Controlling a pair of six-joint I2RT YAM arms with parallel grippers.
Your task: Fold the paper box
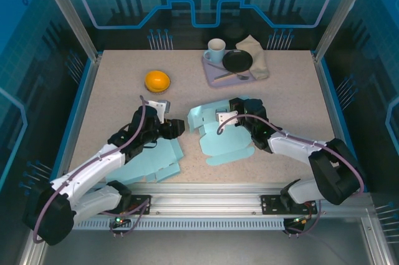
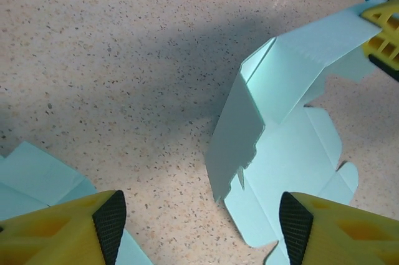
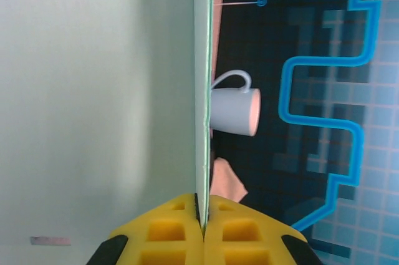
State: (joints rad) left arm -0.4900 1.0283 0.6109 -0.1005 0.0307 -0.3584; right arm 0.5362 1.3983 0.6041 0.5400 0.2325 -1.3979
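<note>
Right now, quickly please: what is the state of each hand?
Left hand: open, holding nothing.
Right hand: closed on the box.

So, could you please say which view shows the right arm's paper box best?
Left wrist: the paper box shows its upright flap and flat panels. Top external has it small, partly under the right arm. Right wrist sees one panel edge-on between its fingers.

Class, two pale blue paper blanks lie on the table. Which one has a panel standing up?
The central blank, pinched by the right hand: one panel stands upright. The other blank lies flat by the left arm.
</note>
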